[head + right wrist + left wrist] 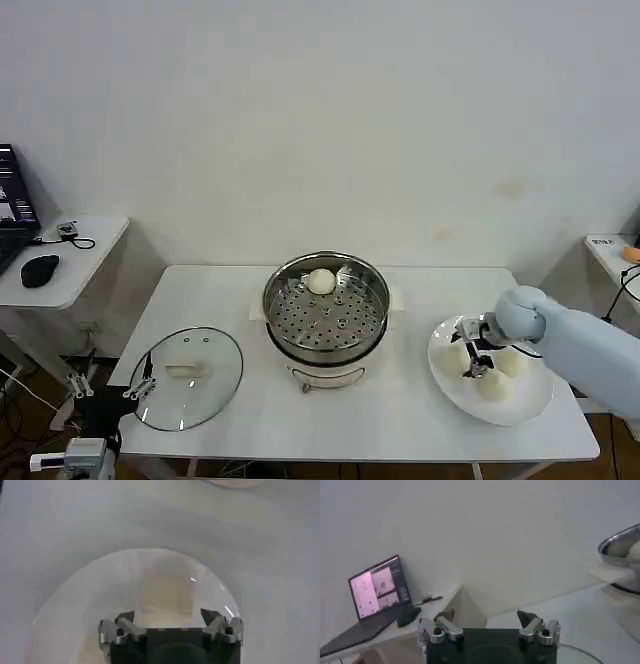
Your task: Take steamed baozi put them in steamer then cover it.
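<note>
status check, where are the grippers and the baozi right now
Right gripper open, down over the white plate among three baozi. Left gripper open, parked beside the cover. One baozi in the steamer; nothing in the way.

You've got a white tabletop (230,290) against a plain white wall (320,110). A white plate (535,405) sits on its right side. Off to the left, a small side table (80,265) carries a laptop (12,215) with its screen lit, a black mouse (39,270) beside it, and a cable (72,236) near the far edge.
</note>
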